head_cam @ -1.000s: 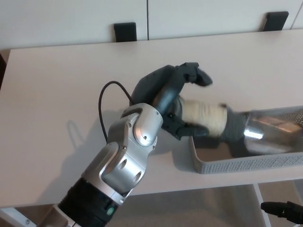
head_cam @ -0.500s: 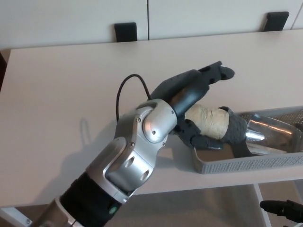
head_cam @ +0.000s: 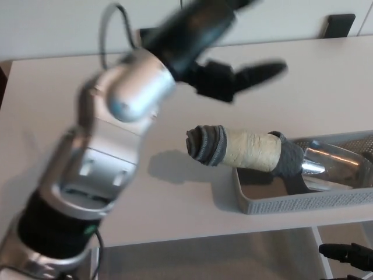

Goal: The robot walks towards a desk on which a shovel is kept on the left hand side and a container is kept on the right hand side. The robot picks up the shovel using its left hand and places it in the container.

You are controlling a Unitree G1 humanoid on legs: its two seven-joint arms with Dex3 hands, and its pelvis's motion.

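The shovel lies with its shiny metal scoop inside the grey mesh container at the desk's right. Its rope-wrapped handle with grey ends sticks out leftward over the container's rim, above the desk. My left hand is raised well above the desk, blurred by motion, open with fingers spread and holding nothing. It is clear of the shovel handle. Of my right hand, only a dark tip shows at the bottom right, below the desk edge.
The beige desk stretches left and back. Two black brackets sit along its far edge against a white wall. My silver left forearm covers the desk's left front. The container runs off the picture's right edge.
My left hand let go of the shovel handle and rose almost straight up. The shovel now rests by itself with its scoop in the container.
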